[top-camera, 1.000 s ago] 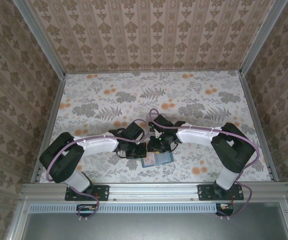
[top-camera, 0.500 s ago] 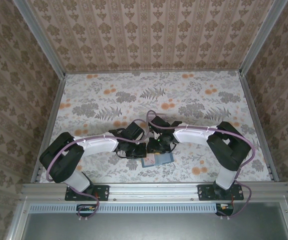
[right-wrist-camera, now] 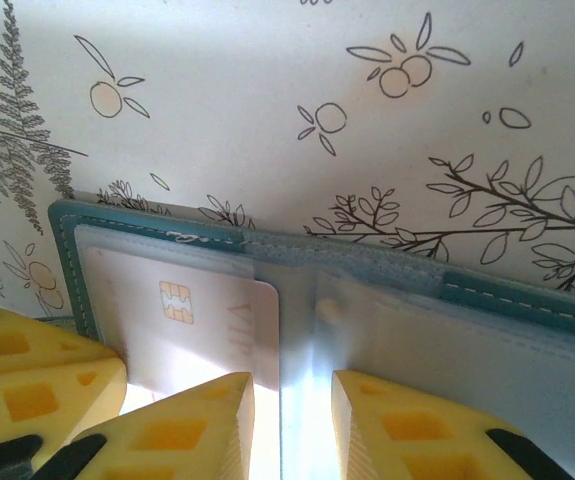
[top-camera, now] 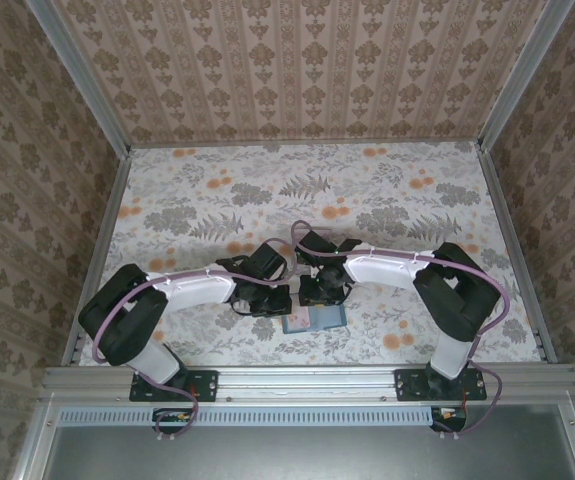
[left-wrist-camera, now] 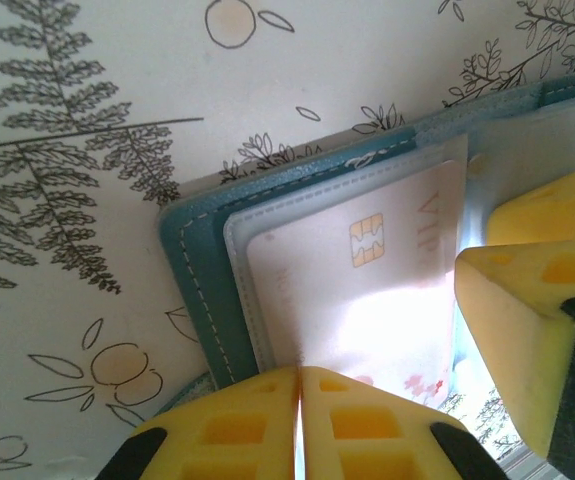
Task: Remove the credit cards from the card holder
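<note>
card holder [top-camera: 315, 321] part-covered from above, card [left-wrist-camera: 347, 290] glare-washed

The left arm [top-camera: 182, 290] and the right arm [top-camera: 397, 270] are seen bent inward, wrists close together above the card holder [top-camera: 319, 320]. The left gripper [left-wrist-camera: 298, 382] is lowered onto its left panel, fingertips pressed flush together. The right gripper [right-wrist-camera: 289, 405] is set astride its middle fold, jaws parted.

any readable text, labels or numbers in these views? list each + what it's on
"VIP": on the pale card in the card holder, next to its gold chip.
Rest of the card face: washed out by glare, unreadable.
Nothing else that can be read.
</note>
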{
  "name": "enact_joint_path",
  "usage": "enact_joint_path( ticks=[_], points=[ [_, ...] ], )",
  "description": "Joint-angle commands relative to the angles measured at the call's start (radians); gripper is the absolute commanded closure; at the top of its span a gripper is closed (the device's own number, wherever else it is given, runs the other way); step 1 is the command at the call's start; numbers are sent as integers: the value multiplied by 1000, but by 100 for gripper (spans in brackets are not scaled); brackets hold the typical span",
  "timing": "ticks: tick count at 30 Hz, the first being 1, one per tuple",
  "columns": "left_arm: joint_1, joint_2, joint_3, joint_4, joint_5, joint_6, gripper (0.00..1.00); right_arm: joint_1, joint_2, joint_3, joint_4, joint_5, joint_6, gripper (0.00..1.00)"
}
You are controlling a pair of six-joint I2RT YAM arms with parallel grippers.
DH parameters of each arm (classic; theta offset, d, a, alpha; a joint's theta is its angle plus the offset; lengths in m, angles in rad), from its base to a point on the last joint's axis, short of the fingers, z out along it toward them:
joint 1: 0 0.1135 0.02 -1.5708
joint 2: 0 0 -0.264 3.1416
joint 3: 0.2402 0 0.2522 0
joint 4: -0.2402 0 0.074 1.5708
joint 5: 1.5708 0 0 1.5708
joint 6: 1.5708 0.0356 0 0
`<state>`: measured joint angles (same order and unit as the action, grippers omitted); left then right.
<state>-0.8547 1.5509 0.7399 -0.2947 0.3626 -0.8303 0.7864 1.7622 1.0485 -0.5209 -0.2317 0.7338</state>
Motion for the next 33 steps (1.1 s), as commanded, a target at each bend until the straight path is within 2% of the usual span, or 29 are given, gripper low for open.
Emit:
enact_joint_path(
  ticks=[1,6,15,23,33],
  points=[
    [10,-5,-10,-69,-27,26,88,7,-46,-8,6,-29,21,71],
    [11,-7,-11,-68,-27,26,89,6,-43,-22,79,-106,56,71],
    [12,-6,-5,-72,-25,28,89,5,15,-31,98,-103,57,72],
    [11,-13,1,-91,-35,31,83,6,41,-26,24,-18,25,71],
    [12,-2,-8,-95,-40,33,81,10,8,1,-71,63,-5,71]
  ],
)
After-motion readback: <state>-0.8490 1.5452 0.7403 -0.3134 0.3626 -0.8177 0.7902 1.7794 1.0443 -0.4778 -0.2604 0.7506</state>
